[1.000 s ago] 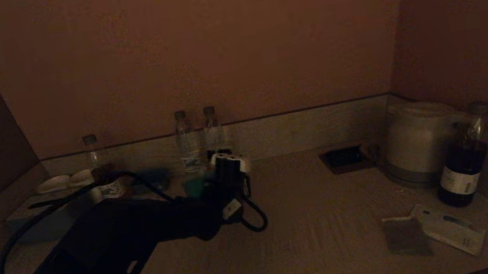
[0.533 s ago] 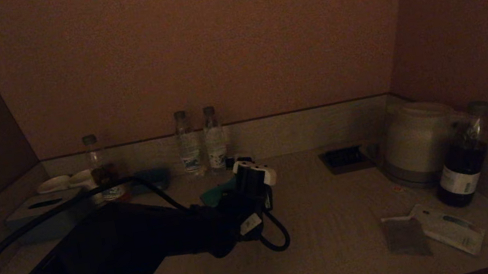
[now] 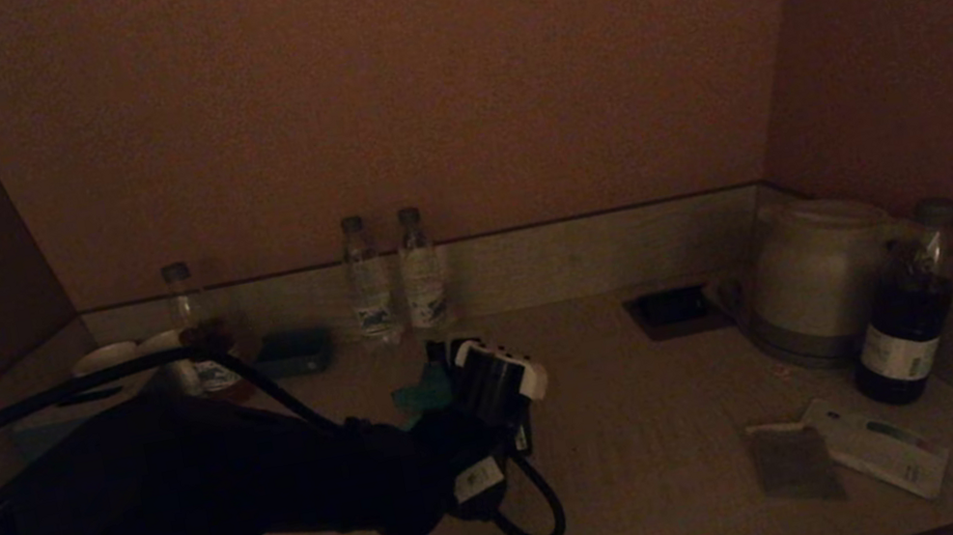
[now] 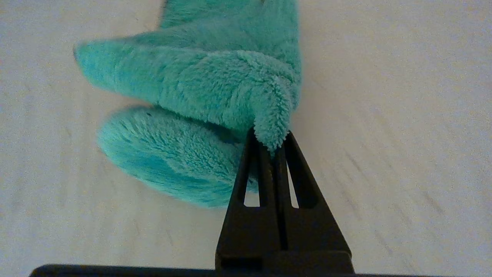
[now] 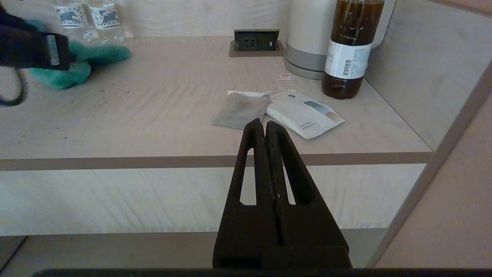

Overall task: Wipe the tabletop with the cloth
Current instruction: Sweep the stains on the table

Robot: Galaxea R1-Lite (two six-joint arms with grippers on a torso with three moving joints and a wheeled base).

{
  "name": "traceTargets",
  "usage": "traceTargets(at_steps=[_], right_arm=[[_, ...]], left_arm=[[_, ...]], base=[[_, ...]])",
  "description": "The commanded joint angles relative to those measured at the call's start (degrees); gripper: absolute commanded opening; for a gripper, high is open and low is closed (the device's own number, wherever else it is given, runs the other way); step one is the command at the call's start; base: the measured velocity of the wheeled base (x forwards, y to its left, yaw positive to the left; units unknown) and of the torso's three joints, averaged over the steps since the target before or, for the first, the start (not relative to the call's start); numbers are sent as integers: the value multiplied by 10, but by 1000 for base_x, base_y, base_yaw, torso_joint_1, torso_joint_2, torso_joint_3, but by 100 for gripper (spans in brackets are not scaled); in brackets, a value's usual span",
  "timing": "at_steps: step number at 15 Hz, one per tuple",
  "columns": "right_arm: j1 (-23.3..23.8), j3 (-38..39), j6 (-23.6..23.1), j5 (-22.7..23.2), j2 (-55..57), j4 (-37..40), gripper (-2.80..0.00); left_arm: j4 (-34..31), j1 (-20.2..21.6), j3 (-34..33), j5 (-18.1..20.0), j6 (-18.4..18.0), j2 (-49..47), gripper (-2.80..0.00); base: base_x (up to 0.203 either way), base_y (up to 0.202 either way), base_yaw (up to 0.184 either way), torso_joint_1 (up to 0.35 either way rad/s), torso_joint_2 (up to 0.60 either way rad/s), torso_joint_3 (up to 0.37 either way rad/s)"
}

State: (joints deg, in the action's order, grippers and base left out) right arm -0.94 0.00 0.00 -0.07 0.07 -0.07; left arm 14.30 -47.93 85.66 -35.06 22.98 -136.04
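Observation:
A fluffy teal cloth [image 4: 200, 88] lies bunched on the pale wood-grain tabletop [image 3: 643, 434]. My left gripper [image 4: 269, 136] is shut on a fold of it and holds it down on the surface. In the head view the cloth [image 3: 422, 393] peeks out behind the left wrist, left of the table's middle. It also shows in the right wrist view [image 5: 77, 63], with dark crumbs [image 5: 92, 96] scattered in front of it. My right gripper [image 5: 265, 125] is shut and empty, hanging before the table's front edge.
Two water bottles [image 3: 389, 273] and a third bottle [image 3: 190, 323] stand at the back wall. A kettle [image 3: 816, 276] and a dark bottle [image 3: 906, 309] stand at the right. Two sachets [image 3: 842, 448] lie front right. A socket [image 3: 668, 309] sits in the table.
My left gripper has dragged the cloth to the right and then back toward the front of the table. The right arm has not moved.

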Motion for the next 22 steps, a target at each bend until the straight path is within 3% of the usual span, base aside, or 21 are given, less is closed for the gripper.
traceTargets(at_steps=[1,7,9,14,17,19,21,22], right_arm=[[0,0,0,0,0,0,-280],[0,0,0,0,0,0,-280],[0,0,0,0,0,0,-280],[0,0,0,0,0,0,-280],[0,0,0,0,0,0,-280],[0,0,0,0,0,0,-280],[0,0,0,0,0,0,-280],[0,0,0,0,0,0,-280]], left_arm=[[2,-24,-40,-1,9,49,-280],[3,-133,-179,15,43,184,-280],[3,-153,-200,19,49,200,-280],[2,-220,-341,17,53,341,-280],[-4,-226,-360,15,33,435,-280],[-3,-219,-354,15,9,449,-280],[2,-184,-332,15,-38,502,-280],[12,-148,-315,19,-52,510,-280]], base=[[0,0,0,0,0,0],[0,0,0,0,0,0],[0,0,0,0,0,0],[0,0,0,0,0,0],[0,0,0,0,0,0],[0,0,0,0,0,0],[0,0,0,0,0,0],[0,0,0,0,0,0]])
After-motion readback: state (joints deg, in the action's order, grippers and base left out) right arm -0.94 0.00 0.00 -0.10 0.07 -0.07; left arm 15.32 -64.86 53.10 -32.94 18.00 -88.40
